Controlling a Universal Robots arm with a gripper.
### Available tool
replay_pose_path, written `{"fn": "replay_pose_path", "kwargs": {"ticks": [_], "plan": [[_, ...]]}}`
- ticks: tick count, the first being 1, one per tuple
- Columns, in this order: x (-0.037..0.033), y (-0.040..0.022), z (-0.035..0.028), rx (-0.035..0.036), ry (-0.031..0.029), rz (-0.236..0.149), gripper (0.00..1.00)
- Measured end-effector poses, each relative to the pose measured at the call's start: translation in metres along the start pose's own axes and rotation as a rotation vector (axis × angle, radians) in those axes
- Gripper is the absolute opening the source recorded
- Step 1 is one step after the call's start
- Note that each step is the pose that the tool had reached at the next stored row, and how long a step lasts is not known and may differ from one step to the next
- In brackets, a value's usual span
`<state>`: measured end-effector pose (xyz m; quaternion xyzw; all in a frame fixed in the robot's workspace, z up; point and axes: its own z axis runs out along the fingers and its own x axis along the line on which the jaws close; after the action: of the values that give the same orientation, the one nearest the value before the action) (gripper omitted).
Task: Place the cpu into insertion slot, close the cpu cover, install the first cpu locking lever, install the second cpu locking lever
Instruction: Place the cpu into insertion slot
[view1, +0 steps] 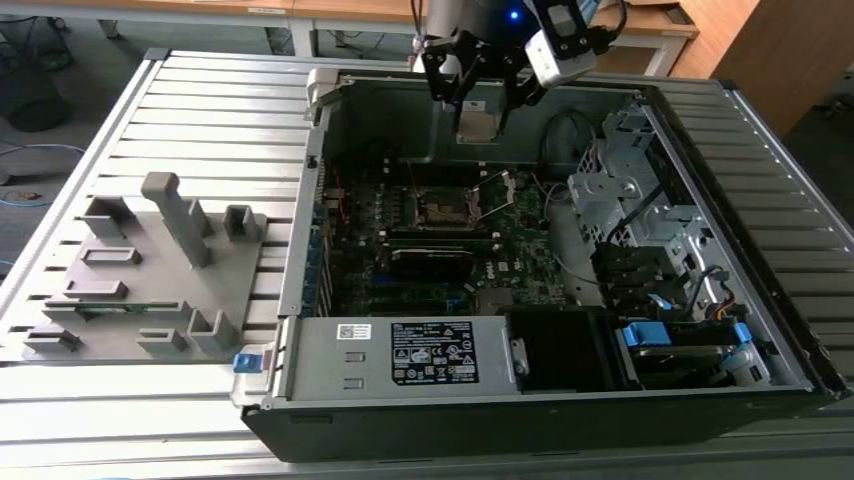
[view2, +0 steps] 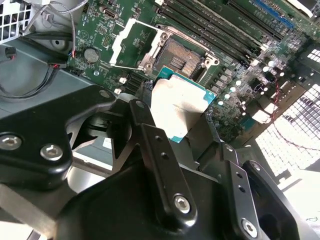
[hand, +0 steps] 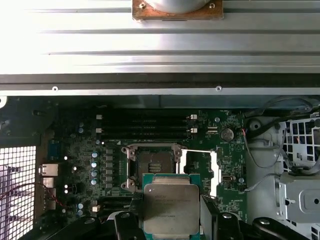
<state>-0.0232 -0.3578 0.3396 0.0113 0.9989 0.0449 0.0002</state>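
The arm (view1: 461, 20) hung nose-down over the open computer case (view1: 304, 250), hand (view1: 478, 125) clamped on the cpu (view2: 177, 107). It hovered clear above the insertion slot (hand: 152, 167), the cpu cover (hand: 200, 167) flipped open just beside it.

cpu (hand: 169, 207) dull grey-brown metallic top, green edge; insertion slot (hand: 150, 165) dark, silver rim; cpu cover (hand: 214, 172) bright silver frame; motherboard (hand: 80, 145) green, memory slots (hand: 145, 127) black; case (view1: 534, 430) black outside, grey inside; table (view1: 200, 100) grey, ribbed stripes; fixture (view1: 147, 270) plain grey; clip (view1: 645, 334) blue; vent (hand: 17, 185) bright grid mesh
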Motion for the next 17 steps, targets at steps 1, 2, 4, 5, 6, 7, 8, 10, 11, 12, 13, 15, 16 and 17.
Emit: {"fn": "replay_pose_path", "kwargs": {"ticks": [1,2,4,5,6,7,8,10,11,12,13,15,16,17], "plan": [[0.0,0.0,0.0002,0.0001,0.0,0.0,0.54],[0.0001,0.0,0.0004,0.0,-0.0001,0.0,0.54],[0.0001,-0.0001,0.0007,0.0,-0.0001,0.0,0.54],[0.0001,-0.0001,0.0011,-0.0002,-0.0002,0.0,0.54],[0.0001,-0.0001,0.0017,-0.0004,-0.0004,0.0,0.54],[0.0001,-0.0002,0.0022,-0.0002,-0.0006,0.0,0.54],[0.0001,-0.0002,0.0026,-0.0001,-0.0007,0.0,0.54],[0.0001,-0.0003,0.0036,0.0,-0.0008,0.0,0.54],[0.0001,-0.0003,0.0039,0.0,-0.0009,0.0,0.54],[0.0001,-0.0004,0.0043,0.0,-0.0009,0.0,0.54],[0.0001,-0.0004,0.0047,-0.0001,-0.001,0.0,0.54],[0.0001,-0.0005,0.0053,0.0,-0.001,0.0,0.54],[0.0001,-0.0005,0.0056,-0.0001,-0.0009,0.0,0.54],[0.0001,-0.0005,0.0059,-0.0001,-0.001,0.0,0.54]]}}
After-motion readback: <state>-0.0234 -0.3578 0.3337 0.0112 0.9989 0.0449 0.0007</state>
